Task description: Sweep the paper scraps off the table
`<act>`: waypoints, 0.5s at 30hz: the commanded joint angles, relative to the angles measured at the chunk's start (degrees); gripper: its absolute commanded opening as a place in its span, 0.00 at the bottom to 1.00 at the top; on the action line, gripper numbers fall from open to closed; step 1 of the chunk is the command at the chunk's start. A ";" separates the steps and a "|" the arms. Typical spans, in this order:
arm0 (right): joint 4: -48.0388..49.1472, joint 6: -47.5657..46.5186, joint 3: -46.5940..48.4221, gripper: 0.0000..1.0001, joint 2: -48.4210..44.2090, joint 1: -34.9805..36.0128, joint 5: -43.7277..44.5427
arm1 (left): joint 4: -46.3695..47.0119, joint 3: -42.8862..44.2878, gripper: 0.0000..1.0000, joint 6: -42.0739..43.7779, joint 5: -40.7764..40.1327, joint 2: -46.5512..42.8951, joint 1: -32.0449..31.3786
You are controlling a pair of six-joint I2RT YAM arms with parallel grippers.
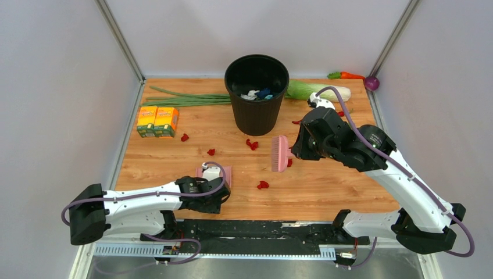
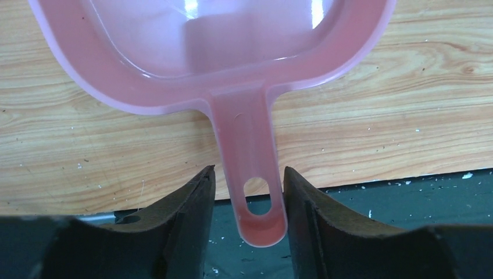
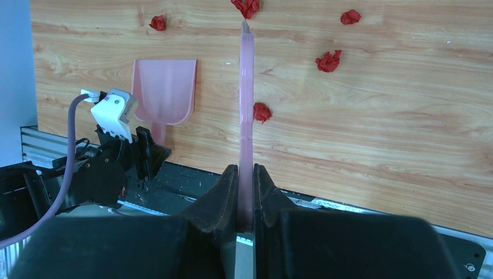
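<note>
Stage: early, I judge nothing swept yet | right gripper point(image 3: 245, 174) pinched on pink brush point(image 1: 281, 153) | left gripper point(image 2: 248, 177) fingers apart, straddling dustpan point(image 2: 192, 64) handle, ungripped | paper scraps point(image 1: 263, 185) scattered mid-table point(image 1: 325, 192), dustpan empty — all left to collect

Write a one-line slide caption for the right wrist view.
Right pincer grips the pink brush; red paper scraps lie scattered on the table, pink dustpan at left.
</note>
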 commanded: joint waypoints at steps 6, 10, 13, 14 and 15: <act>1.03 -2.22 -0.04 0.00 -0.18 -0.17 -0.74 | 5.17 0.79 0.46 1.68 -0.29 2.15 -0.10; 1.21 -2.30 -0.39 0.00 -0.36 -0.17 -0.74 | 3.94 2.99 0.35 2.56 -0.21 5.58 -0.10; 1.21 -2.57 -0.83 0.00 -0.71 -0.17 -0.91 | 0.35 6.49 0.30 4.05 -0.65 5.32 -0.10; 1.21 -2.83 -1.18 0.00 -0.97 -0.26 -1.09 | -0.62 7.20 0.28 4.66 -0.21 4.71 -0.10; 1.21 -3.09 -1.53 0.00 -1.15 -0.17 -1.43 | -2.20 8.86 0.27 6.32 0.14 4.01 -0.10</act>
